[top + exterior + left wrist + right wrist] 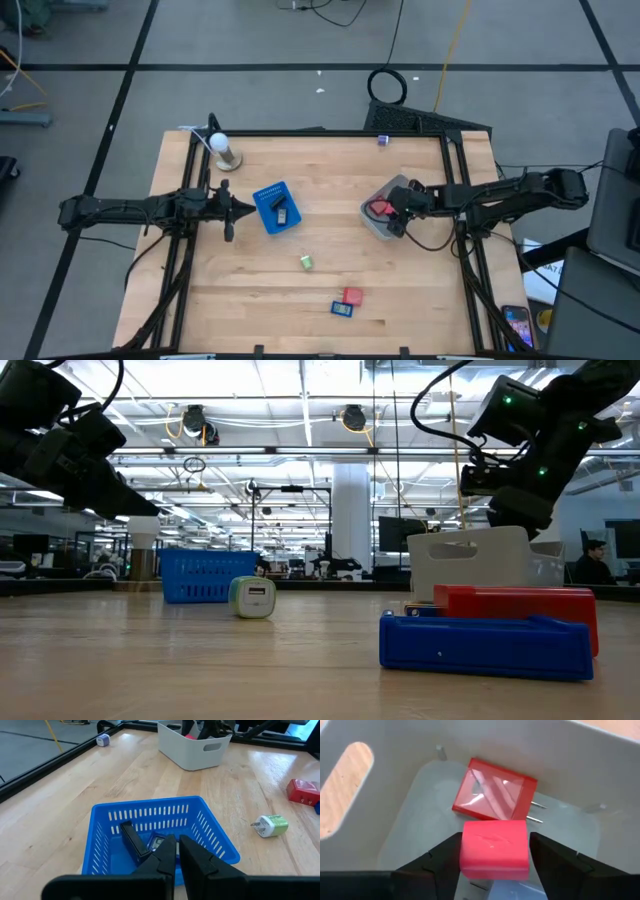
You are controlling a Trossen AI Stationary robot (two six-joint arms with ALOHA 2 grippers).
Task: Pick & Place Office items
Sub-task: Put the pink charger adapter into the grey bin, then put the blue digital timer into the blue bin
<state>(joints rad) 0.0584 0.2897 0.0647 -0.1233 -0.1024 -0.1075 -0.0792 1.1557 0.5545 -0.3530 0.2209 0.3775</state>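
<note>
My right gripper (494,851) reaches down into the white tub (372,224), open. A red block (494,849) sits between its fingers, close to both. A second red block with metal prongs (495,795) lies on the tub floor. My left gripper (177,842) is shut and empty, hovering at the left rim of the blue basket (268,192), which holds a dark flat rectangle (132,840). On the bare table lie a green-and-white piece (306,262), a red block (352,296) and a blue flat piece (342,309). My right gripper comes slanting down from the table's right, one finger on each side of the red block (470,855). I cannot tell whether the fingers touch the block. Something pale blue (512,891) shows under it.
A white ball on a stand (222,148) is at the far left corner. A small purple piece (383,140) lies at the far edge. Black frame rails (462,190) run along the table's sides. Open wood lies between basket and tub.
</note>
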